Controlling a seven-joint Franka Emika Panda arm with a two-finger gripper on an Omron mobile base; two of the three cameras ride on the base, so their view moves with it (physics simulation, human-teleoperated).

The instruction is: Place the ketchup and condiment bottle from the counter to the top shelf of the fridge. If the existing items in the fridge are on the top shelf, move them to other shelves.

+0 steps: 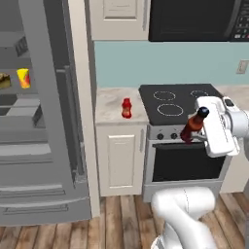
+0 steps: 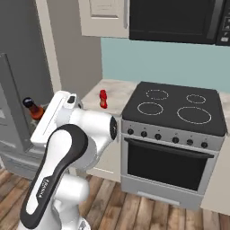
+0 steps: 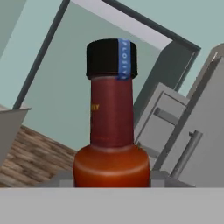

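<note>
My gripper [image 1: 187, 138] is shut on the condiment bottle [image 1: 195, 123], a slim dark red-brown bottle with a black cap. I hold it tilted in the air in front of the stove. The bottle [image 3: 111, 131] stands close up in the hand view, and its neck [image 2: 33, 108] pokes out left of the hand. The squat red ketchup [image 1: 126, 108] [image 2: 103, 99] stands upright on the beige counter [image 1: 109, 116]. The grey fridge [image 1: 48, 146] is open at the left. A yellow cup [image 1: 23, 78] and a brown lump [image 1: 4, 81] sit on one of its upper shelves [image 1: 19, 91].
A black stovetop [image 1: 175, 104] [image 2: 173, 108] with an oven below adjoins the counter on the right. A dark microwave [image 1: 194, 19] hangs above it. The fridge's open door [image 1: 53, 97] stands between the shelves and the counter. Wooden floor lies below.
</note>
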